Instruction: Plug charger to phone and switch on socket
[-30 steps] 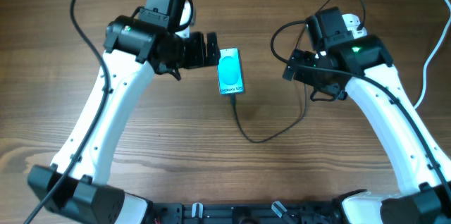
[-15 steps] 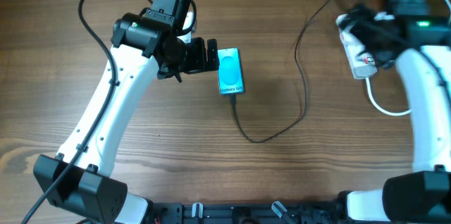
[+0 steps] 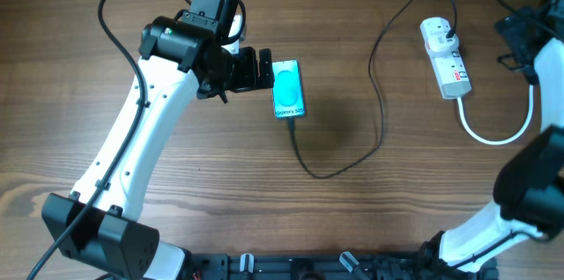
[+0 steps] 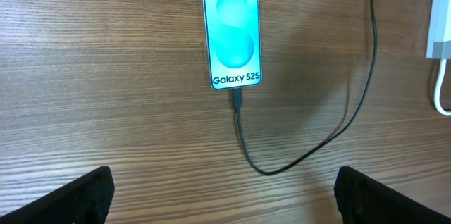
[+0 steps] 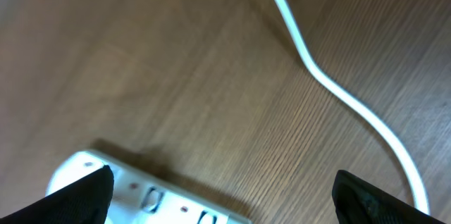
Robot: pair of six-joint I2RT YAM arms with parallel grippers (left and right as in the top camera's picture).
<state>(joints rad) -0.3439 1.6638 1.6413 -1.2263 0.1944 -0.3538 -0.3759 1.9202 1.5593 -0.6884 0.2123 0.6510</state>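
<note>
The phone (image 3: 288, 89) lies flat at the table's middle with its cyan screen up; it also shows in the left wrist view (image 4: 232, 30). The black charger cable (image 3: 381, 104) loops from the phone to the socket (image 3: 445, 55). Its plug tip (image 4: 237, 98) sits against the phone's lower edge. My left gripper (image 3: 263, 68) is open and empty just left of the phone, its fingers wide apart (image 4: 225, 199). My right gripper (image 3: 518, 38) is open and empty to the right of the socket, with the socket's end (image 5: 141, 196) below it.
The thick white cord (image 3: 495, 135) curves from the socket's near end to the right edge and shows in the right wrist view (image 5: 331, 86). The left arm's own black cable (image 3: 106, 16) arcs at the back left. The table is bare wood.
My right arm has swung from the table's middle to the far right edge, uncovering the socket. My left arm shifted slightly, then stayed still. The phone has not moved.
</note>
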